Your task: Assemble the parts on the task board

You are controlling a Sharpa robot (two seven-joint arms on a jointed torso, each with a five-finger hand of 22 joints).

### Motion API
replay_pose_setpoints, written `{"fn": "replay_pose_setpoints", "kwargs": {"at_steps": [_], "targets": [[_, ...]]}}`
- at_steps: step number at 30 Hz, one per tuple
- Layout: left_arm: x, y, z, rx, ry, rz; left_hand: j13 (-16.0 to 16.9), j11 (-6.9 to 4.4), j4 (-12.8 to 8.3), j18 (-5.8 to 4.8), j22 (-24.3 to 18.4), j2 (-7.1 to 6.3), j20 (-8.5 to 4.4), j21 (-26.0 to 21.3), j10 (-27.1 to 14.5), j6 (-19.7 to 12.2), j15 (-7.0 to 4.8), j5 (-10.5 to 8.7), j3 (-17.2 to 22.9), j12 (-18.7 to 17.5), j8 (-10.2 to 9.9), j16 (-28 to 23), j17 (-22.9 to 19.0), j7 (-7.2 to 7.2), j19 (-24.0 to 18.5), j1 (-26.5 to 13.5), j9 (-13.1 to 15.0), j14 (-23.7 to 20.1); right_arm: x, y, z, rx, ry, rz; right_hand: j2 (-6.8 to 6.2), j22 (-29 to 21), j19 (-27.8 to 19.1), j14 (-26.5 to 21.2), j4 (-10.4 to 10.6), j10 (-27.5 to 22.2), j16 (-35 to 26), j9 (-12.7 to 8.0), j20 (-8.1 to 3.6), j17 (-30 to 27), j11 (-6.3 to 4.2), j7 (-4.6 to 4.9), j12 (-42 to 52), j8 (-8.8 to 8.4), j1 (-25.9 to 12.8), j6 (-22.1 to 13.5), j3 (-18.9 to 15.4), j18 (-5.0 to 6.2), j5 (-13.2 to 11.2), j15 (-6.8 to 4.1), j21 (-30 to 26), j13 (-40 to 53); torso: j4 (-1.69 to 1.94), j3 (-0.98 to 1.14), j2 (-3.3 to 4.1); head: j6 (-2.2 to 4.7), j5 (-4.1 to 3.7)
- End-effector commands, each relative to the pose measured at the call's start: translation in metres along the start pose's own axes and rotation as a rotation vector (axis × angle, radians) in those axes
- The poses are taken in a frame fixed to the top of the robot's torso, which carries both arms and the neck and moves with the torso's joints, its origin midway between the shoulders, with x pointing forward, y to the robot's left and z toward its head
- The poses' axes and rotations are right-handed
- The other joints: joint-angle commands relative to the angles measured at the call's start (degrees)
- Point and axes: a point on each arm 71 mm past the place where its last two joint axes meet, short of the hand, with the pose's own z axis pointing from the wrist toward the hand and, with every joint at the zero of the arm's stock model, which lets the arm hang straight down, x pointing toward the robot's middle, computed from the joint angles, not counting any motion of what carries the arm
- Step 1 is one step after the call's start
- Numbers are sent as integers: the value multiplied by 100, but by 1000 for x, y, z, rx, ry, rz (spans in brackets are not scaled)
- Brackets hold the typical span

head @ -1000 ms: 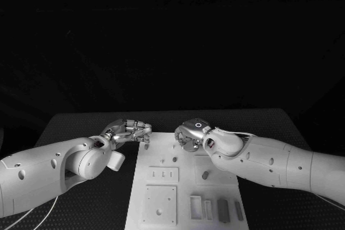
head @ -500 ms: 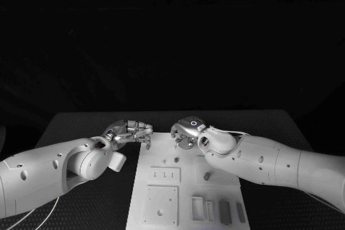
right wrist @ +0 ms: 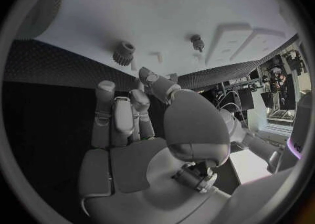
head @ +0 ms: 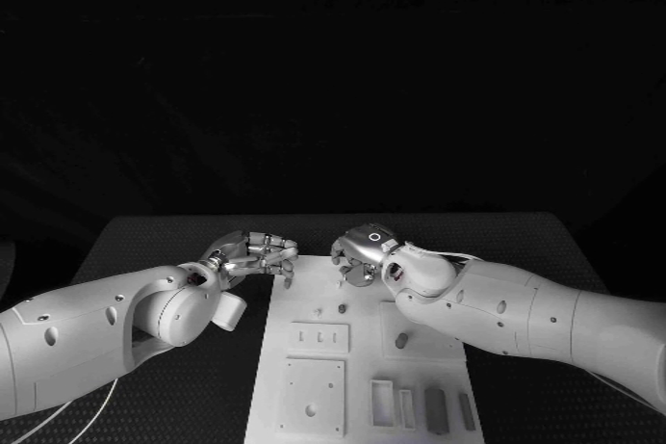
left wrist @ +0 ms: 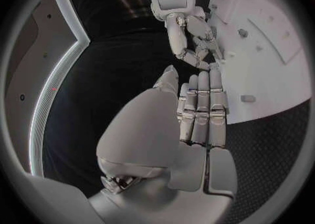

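While both arms reach in over the black table [head: 139,237], we find the two hands close together at the far end of the task board [head: 364,367], the white plate lying lengthwise in the middle.

Left hand [head: 254,254] — at the board's far left corner, its fingers [left wrist: 200,106] lying straight and side by side, pressed together, thumb alongside. We see nothing in it. From the left wrist, the fingertips reach the board's edge; whether they touch it we cannot tell.

Right hand [head: 364,254] — over the far end of the board, just beside the left hand. From its own wrist the fingers [right wrist: 121,116] stand loosely apart, slightly curled, the palm bare; we see nothing held.

Parts: a small gear [right wrist: 123,52] and a small peg-like piece [right wrist: 197,42] stand on the board just beyond the right hand's fingertips, apart from them. At the near end of the board two grey bars [head: 434,408] lie side by side, beside raised white plates [head: 311,396].
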Motion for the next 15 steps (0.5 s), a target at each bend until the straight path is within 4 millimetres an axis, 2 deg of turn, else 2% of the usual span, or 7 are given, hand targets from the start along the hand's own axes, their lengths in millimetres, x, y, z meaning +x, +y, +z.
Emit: {"fn": "replay_pose_setpoints", "kwargs": {"at_steps": [1,6,11,15], "targets": [[2,-1,0,8,14,0,8,27,-1,94,1,19,11,-31,21,3,44,-11,-40,-28,-38,-39,10,20,-29,-53,-9,2,-1,1,-2,-14,-10,7,-25,69,18,7,1,24,24,-6,-8,-11,27,80,-42,-34,-26,20,34,131,-7,-15,7,-8,-15,4,-4,-3,8],[2,-1,0,9,14,-1,8,27,-1,94,1,19,12,-32,21,2,44,-11,-41,-30,-39,-42,12,20,-29,-52,-10,2,-5,0,-10,-20,-42,62,-64,67,20,4,8,24,20,-12,-8,-21,39,93,-51,-63,-38,-19,34,131,-7,-6,2,-15,-21,12,-9,30,8],[-1,-1,-2,8,7,0,8,27,-2,94,1,18,12,-33,21,2,44,-11,-42,-32,-40,-44,14,20,-29,-51,-11,2,-19,-6,-18,-19,-89,154,-184,58,34,-19,63,-21,1,-21,0,-79,59,116,-106,-111,-105,-81,35,131,-7,12,-11,-50,-34,14,-8,46,12],[-3,-1,-3,7,4,0,8,27,-3,95,1,16,12,-34,21,2,45,-12,-43,-33,-40,-46,15,21,-29,-51,-11,2,-28,-15,-26,-9,-103,193,-294,50,34,-71,132,-88,-30,-58,9,-168,105,167,-160,-218,-168,-247,43,131,-7,49,-31,-81,-41,16,-8,48,15]]}}
